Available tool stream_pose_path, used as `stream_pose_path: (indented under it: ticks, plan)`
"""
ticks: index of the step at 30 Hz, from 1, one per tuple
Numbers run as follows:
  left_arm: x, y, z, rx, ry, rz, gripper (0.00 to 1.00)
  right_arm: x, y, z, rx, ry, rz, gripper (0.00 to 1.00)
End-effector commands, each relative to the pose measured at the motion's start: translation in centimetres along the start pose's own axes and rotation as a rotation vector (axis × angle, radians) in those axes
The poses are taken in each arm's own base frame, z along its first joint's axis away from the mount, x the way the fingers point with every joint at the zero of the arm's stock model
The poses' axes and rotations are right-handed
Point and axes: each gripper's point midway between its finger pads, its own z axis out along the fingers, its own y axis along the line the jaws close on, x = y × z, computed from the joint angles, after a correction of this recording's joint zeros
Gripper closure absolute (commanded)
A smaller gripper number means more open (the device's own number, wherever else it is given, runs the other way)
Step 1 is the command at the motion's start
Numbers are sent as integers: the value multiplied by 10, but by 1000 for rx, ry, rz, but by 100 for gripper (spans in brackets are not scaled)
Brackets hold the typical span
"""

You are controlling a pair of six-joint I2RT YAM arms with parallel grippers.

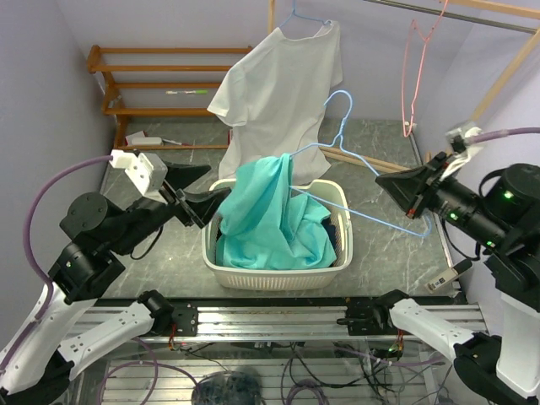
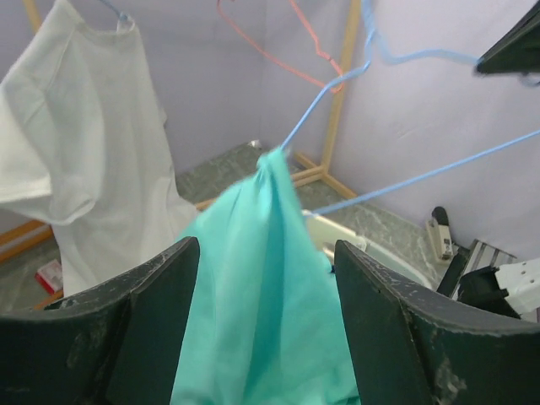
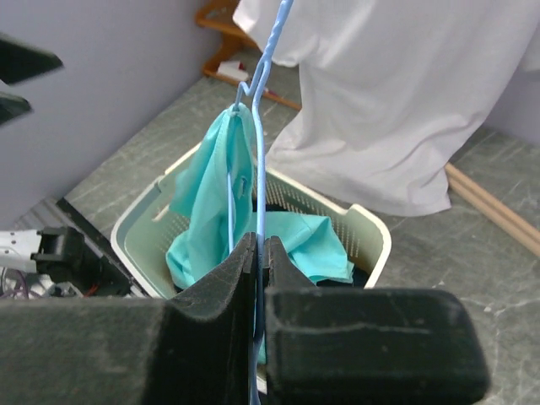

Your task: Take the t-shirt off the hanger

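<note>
light: bright, even, diffuse | shadows: faint, soft-edged | glare: white t-shirt nearly washed out | focus: top view sharp; left end effector and right end effector slightly soft up close, blue hanger crisp | edges: mild wide-angle bend

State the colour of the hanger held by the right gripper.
Light blue; the hanger shows best in the right wrist view.

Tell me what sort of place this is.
Probably a robot test cell set up as a laundry corner: a white t-shirt hangs at the back, a teal t-shirt drapes into a white laundry basket, and a wooden rack stands behind.
</note>
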Motion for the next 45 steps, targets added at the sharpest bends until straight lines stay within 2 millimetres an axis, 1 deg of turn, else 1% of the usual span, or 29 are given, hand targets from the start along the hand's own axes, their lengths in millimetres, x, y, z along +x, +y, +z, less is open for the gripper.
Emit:
stream_pose_path:
  ticks: [1,3,4,5,6,7,9,10,11,15,17,20,23,24,26,28,29,30,31,32,33,34,36,39,40,42,43,45]
  plan:
    - [32,13,-6,-75,74,-19,25,-22,2,-30,42,-80,10,100]
    - [38,15,-10,-87,89,-24,25,-23,8,-38,25,-99,18,100]
    - [42,16,-12,-95,100,-29,25,-18,12,-38,2,-88,28,100]
    - [46,16,-14,-98,110,-32,25,-9,20,-33,-52,-53,38,100]
    - [49,16,-16,-98,115,-38,25,6,29,-26,-116,12,50,100]
    - [52,16,-17,-97,120,-41,25,23,32,-17,-159,81,70,100]
    - [57,15,-20,-95,129,-47,26,43,29,-5,-156,152,104,100]
    - [58,15,-22,-98,132,-48,26,46,23,-4,-123,159,109,100]
    - [60,16,-23,-105,139,-49,26,44,18,-5,-94,153,106,100]
    - [69,18,-27,-117,157,-54,26,31,16,-9,-66,131,109,100]
    - [76,18,-28,-117,174,-59,26,30,13,-7,-47,135,107,100]
    - [88,19,-31,-123,203,-71,27,38,7,1,-27,167,112,100]
    - [98,20,-33,-132,219,-79,27,52,9,20,-75,225,125,100]
    - [100,21,-33,-139,223,-82,27,53,11,27,-98,232,125,100]
    - [103,22,-33,-147,227,-87,27,42,18,36,-149,196,120,100]
    - [105,22,-34,-147,226,-94,27,19,29,39,-215,116,110,100]
    - [106,22,-34,-149,224,-97,27,1,33,38,-231,51,95,100]
    - [107,23,-34,-151,222,-100,27,-10,36,34,-241,9,88,100]
    - [107,23,-35,-152,219,-102,27,-31,43,26,-267,-85,68,100]
    - [108,23,-35,-155,217,-105,27,-44,48,19,-287,-146,61,100]
    - [108,23,-36,-157,215,-106,27,-50,51,15,-295,-172,64,100]
    - [109,23,-37,-157,215,-110,27,-50,50,16,-292,-158,66,100]
    - [112,23,-38,-160,218,-114,27,-38,41,25,-246,-75,80,100]
    - [117,23,-38,-161,225,-120,27,2,22,38,-156,88,112,100]
    - [119,23,-39,-160,227,-122,27,16,17,39,-131,136,121,100]
    - [123,24,-39,-163,234,-125,27,42,13,37,-112,226,133,100]
    - [125,23,-39,-161,236,-128,27,52,12,34,-108,250,142,100]
    - [130,22,-37,-155,245,-133,27,68,5,30,-60,283,155,100]
